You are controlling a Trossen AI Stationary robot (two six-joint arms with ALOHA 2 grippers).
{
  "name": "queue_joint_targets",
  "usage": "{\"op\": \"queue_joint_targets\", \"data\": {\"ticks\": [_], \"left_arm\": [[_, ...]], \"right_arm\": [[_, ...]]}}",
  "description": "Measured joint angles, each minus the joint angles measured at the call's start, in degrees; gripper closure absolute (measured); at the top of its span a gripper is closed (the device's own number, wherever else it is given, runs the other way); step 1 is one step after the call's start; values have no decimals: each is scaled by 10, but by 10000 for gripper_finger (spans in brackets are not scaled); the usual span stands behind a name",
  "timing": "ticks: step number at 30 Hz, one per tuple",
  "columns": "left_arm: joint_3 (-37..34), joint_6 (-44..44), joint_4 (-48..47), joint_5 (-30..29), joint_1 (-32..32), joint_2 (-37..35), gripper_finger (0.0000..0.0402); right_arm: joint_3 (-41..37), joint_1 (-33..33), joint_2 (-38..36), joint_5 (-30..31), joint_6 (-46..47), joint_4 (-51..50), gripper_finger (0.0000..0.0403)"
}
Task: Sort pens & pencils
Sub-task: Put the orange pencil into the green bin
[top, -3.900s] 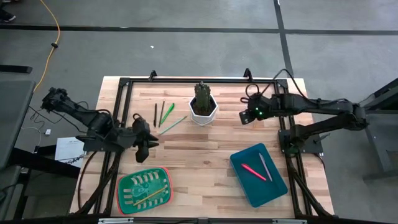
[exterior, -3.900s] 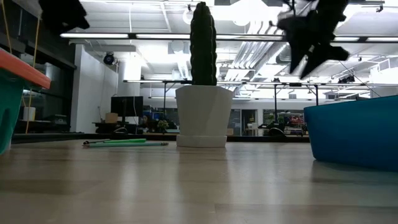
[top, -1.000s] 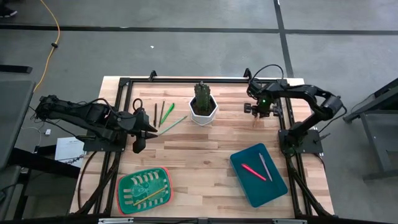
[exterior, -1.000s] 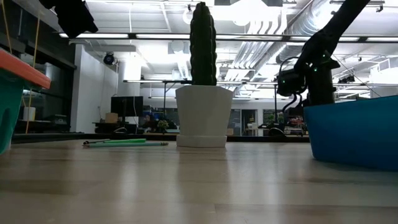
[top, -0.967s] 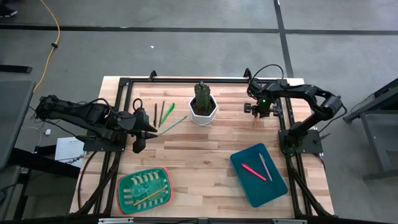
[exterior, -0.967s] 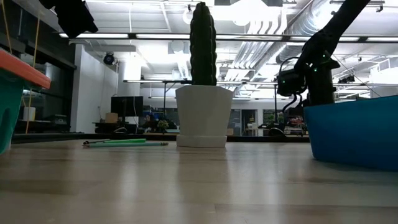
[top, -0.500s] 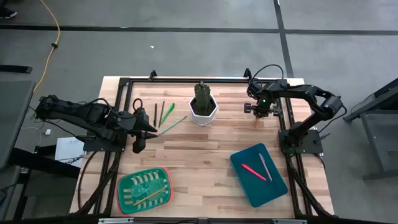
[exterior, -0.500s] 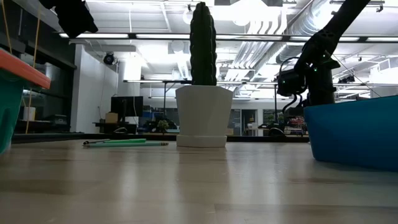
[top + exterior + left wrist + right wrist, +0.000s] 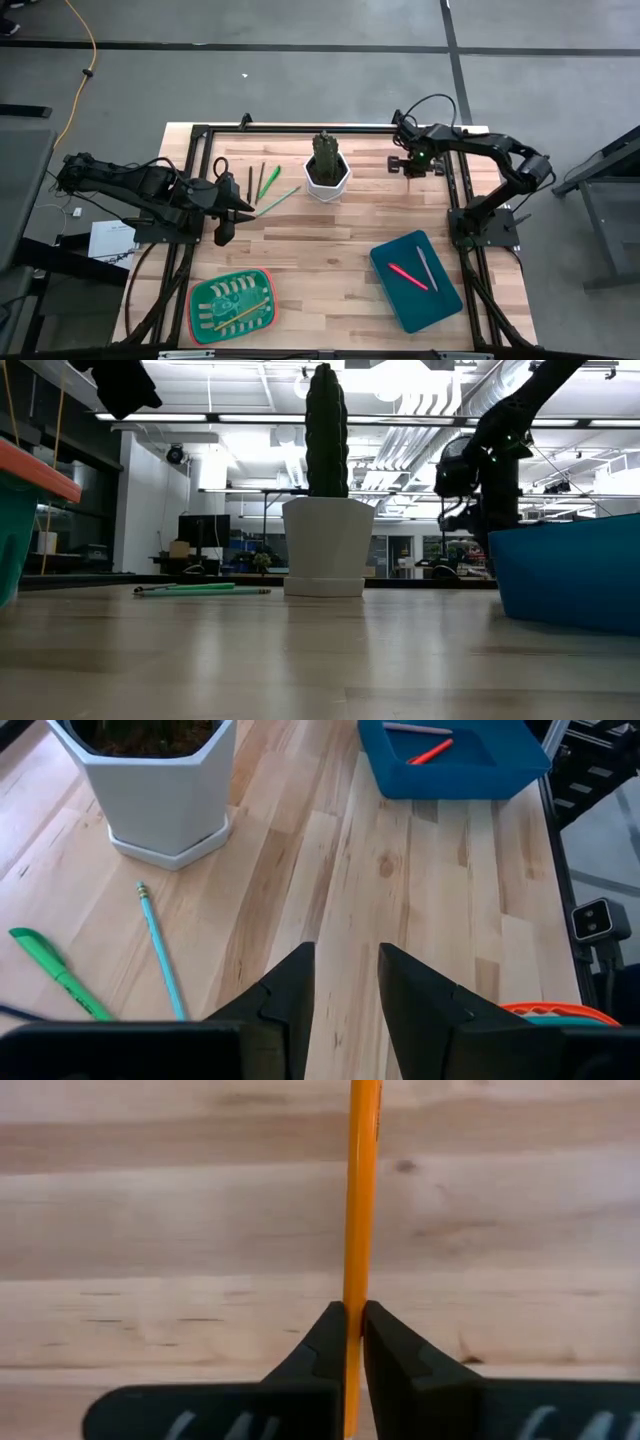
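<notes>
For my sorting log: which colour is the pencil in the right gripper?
Orange pencil; right wrist view shows it best.

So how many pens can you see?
3: a pink pen and a grey pen in the blue bin, a green pen on the table beside the cactus pot. More could be hidden.

high: straight down – low: table level – both share cactus pot [image 9: 327, 176]

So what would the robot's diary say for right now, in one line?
right claw: shut on orange pencil, far side of table right of cactus pot | left claw: open, empty, near loose sticks | blue bin: two pens
</notes>
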Motion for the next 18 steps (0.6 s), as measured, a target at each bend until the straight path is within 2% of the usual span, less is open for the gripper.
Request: {"op": "queue_joint_targets", "data": {"ticks": [6,13,18], "left_arm": [[0,0,3,0,0,0,302],[0,4,48,-3,0,0,302],[0,10,68,-3,0,0,302]], "right_arm": [[39,15,0,-2,-22,-24,398],[74,46,-2,6,-38,-57,398],[92,67,-28,20,-34,-57,398]]}}
